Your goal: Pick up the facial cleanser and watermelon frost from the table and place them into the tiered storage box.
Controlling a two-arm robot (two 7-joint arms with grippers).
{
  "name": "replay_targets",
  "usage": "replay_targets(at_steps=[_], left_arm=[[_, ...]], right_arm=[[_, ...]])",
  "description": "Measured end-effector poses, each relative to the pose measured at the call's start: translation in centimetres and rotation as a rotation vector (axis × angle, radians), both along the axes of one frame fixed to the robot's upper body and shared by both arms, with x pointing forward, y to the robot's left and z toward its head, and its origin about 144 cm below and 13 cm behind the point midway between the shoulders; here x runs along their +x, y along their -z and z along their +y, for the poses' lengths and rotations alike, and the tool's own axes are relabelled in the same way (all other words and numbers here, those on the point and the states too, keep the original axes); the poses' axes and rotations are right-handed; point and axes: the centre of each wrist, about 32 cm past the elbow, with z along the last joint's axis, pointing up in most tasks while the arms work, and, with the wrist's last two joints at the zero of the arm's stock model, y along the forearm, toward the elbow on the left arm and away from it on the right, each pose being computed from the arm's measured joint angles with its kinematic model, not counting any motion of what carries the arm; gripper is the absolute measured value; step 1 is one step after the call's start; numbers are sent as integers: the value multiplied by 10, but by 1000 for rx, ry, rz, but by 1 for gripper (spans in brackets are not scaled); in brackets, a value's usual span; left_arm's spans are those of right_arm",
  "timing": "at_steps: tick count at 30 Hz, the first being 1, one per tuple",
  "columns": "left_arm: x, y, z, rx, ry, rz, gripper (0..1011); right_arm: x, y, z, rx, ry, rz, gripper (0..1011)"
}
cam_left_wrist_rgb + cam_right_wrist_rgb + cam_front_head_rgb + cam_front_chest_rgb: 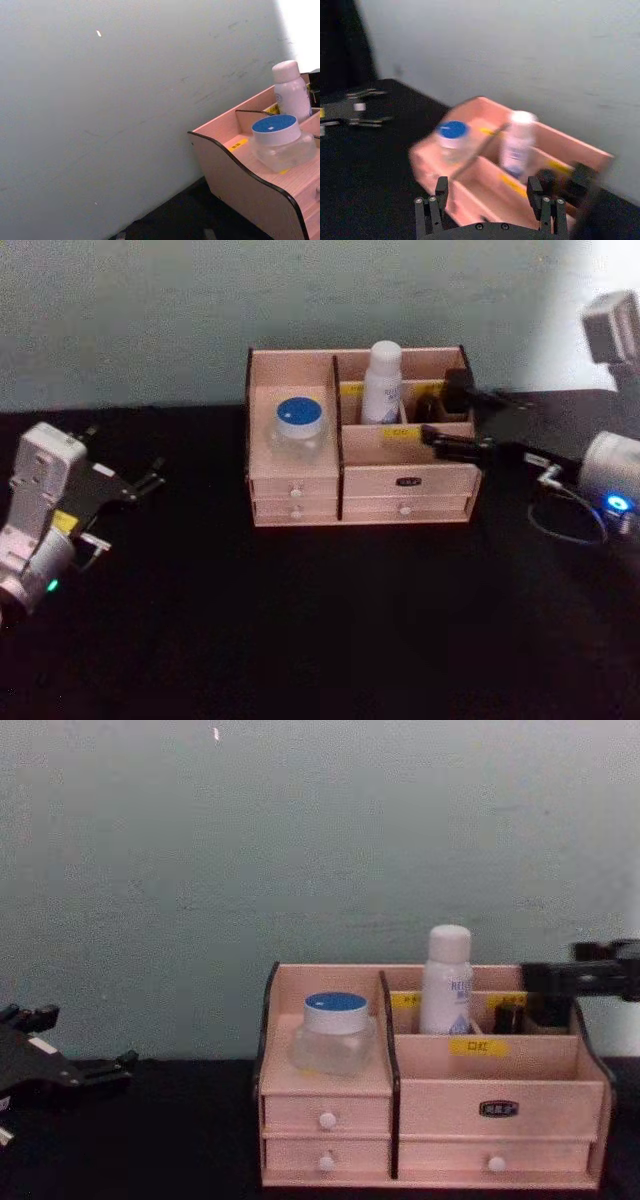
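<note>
Fingers spread, my left gripper point(150, 483) hangs empty over the black table point(320, 620), well left of the tiered storage box point(360, 485). In that box's left compartment the watermelon frost point(298, 430) sits upright above the small drawers, and just right of the dark divider the facial cleanser point(382, 383) stands in a rear compartment. Farther right, my right gripper point(462, 420) hovers at the box's right end beside the cleanser, its fingers apart and holding nothing.

Box point(430, 1080) labels, bottle point(446, 982) lettering: only partly legible.
</note>
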Motion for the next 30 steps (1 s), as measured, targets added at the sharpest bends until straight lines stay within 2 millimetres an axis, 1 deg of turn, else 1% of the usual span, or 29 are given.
replay_targets(at_steps=[2,3,5,8,11,12,14,17,21,24,30], left_arm=[[0,0,0,0,0,0,1001],[0,0,0,0,0,0,1001],[0,0,0,0,0,0,1001],[0,0,0,0,0,0,1001],[0,0,0,0,0,0,1001],[0,0,0,0,0,0,1001],[0,0,0,0,0,0,1001],[0,0,0,0,0,0,1001],[0,0,0,0,0,0,1001],[0,0,0,0,0,0,1001],[0,0,0,0,0,0,1001]], right_arm=[[-6,1,-6,-6,55,-20,1002],[-13,3,-11,-14,123,-42,1003],[-17,5,-14,-24,184,-63,1003],[-28,14,-18,-44,355,-100,1003],[-31,22,-17,-49,435,-112,1002],[-33,28,-15,-58,480,-117,1002],[-33,33,-13,-68,516,-122,1003],[-34,48,-8,-98,593,-119,1003],[-34,60,-4,-126,632,-100,1003],[-31,73,1,-158,650,-63,1003],[-28,86,6,-183,655,-21,1003]])
